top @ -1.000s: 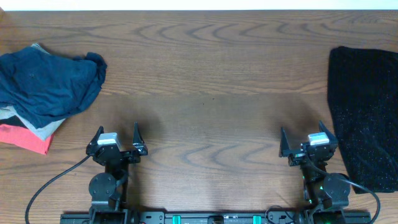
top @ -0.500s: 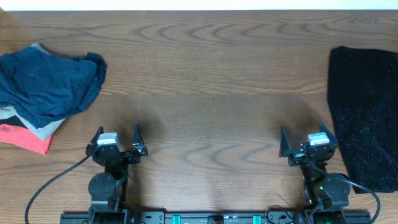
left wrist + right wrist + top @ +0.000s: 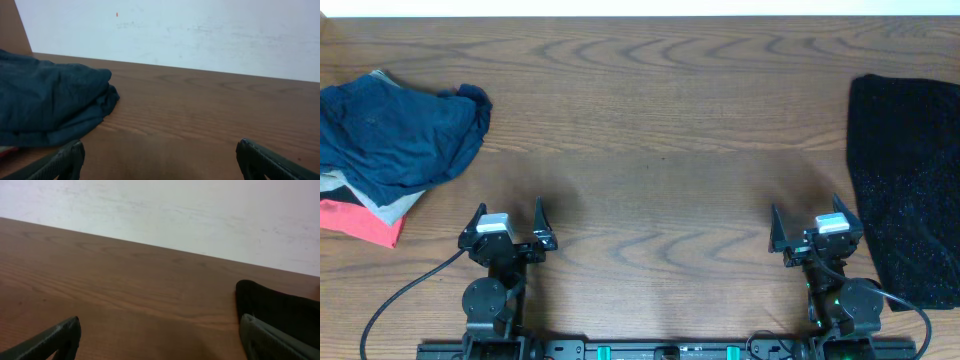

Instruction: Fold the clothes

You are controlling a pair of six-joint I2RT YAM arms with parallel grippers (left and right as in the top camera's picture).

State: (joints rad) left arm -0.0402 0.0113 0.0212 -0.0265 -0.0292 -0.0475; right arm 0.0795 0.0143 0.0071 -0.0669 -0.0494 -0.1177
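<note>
Down near my base no folding has begun, so I think I am at the very start. My left pincer [image 3: 509,208] and right pincer [image 3: 804,208] sit wide open there, holding nothing. Farther out, at the left edge of the desk [image 3: 660,150], the blue garment [image 3: 400,135] lies bunched on the grey piece [image 3: 385,208] and the red piece [image 3: 360,222]. Next I should reach over, grab the blue one and drag it to the middle.

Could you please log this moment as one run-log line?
stage: folding not begun | left gripper: open, empty | right gripper: open, empty | clothes: crumpled pile, left edge, navy on top | black cloth: flat, right edge
</note>
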